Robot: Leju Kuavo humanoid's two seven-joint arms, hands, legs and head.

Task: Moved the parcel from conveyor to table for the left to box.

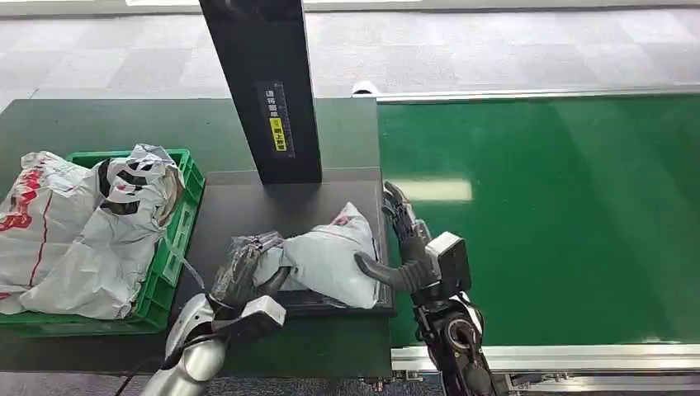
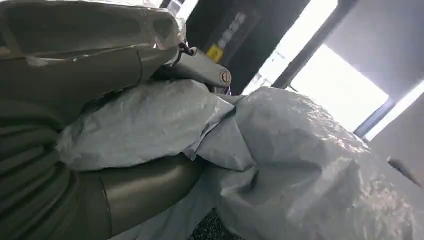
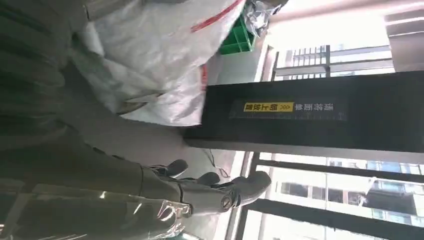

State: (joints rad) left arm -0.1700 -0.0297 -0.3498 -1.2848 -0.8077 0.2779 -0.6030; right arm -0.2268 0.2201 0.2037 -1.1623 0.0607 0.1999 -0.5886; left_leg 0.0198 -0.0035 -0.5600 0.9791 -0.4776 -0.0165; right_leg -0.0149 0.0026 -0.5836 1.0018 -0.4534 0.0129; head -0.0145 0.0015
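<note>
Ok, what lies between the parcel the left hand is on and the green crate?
In the head view, dark platform with the left hand and arm over it separates the grey parcel, gripped by the left hand, from the green crate stuffed with bags.

Robot hand beside grey parcel, below black post.

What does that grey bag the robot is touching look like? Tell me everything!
The grey parcel is a soft, crinkled plastic mailer bag, puffy and wrinkled, with a bit of red print at its far end. It lies on the dark platform beside the green conveyor. The left hand grips its near end; the right hand rests against its other side.
</note>
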